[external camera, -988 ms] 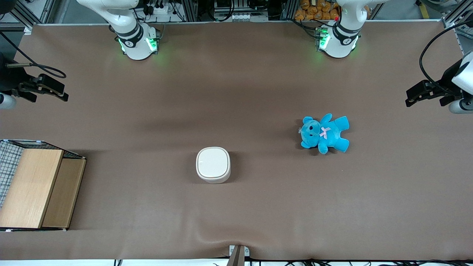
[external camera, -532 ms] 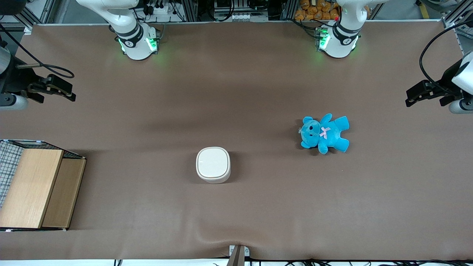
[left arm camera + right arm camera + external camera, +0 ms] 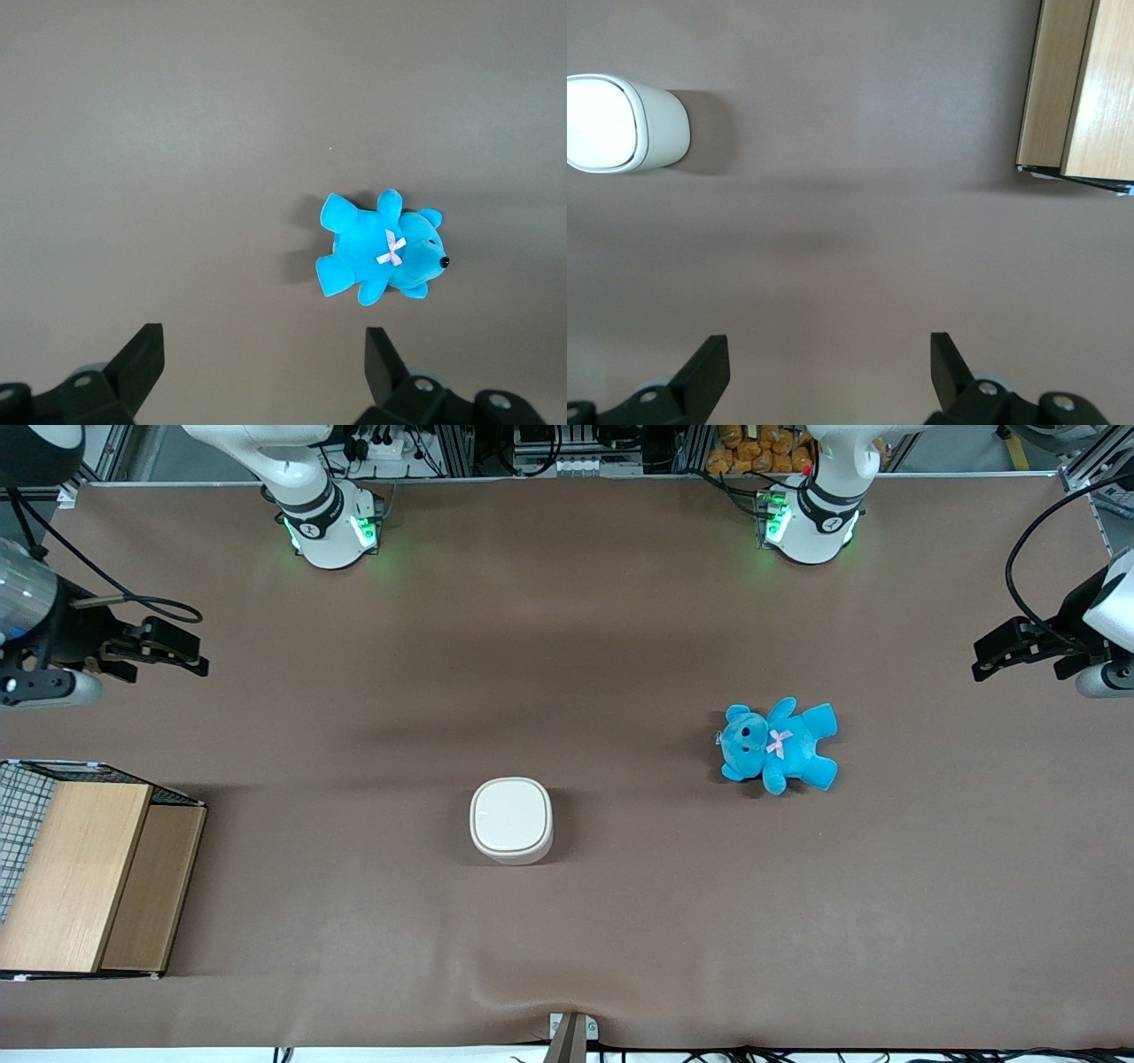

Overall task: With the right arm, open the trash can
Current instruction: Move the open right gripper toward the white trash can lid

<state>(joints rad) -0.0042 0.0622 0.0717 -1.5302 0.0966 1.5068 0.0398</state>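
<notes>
Gripper: the right arm's black two-finger gripper [image 3: 190,657] hangs above the table at the working arm's end, well apart from the trash can and holding nothing; in the right wrist view its two fingers [image 3: 709,367] stand wide apart over bare table.
Right arm: white jointed arm [image 3: 301,491] rising from its green-lit base at the table edge farthest from the front camera, with a black cable looping to the gripper.
Trash can: small cream-white rounded-square bin [image 3: 511,820] standing upright near the middle of the table, nearer the front camera than the gripper; its flat lid lies shut on top. It also shows in the right wrist view [image 3: 620,122], casting a soft shadow beside it.
Table: covered in a brown mat [image 3: 567,939].
Wooden box: light wood with wire mesh [image 3: 84,877], at the working arm's end, nearer the front camera than the gripper; well apart from the trash can.
Teddy bear: blue plush with a pink bow [image 3: 780,746], lying flat toward the parked arm's end, well apart from the trash can.
</notes>
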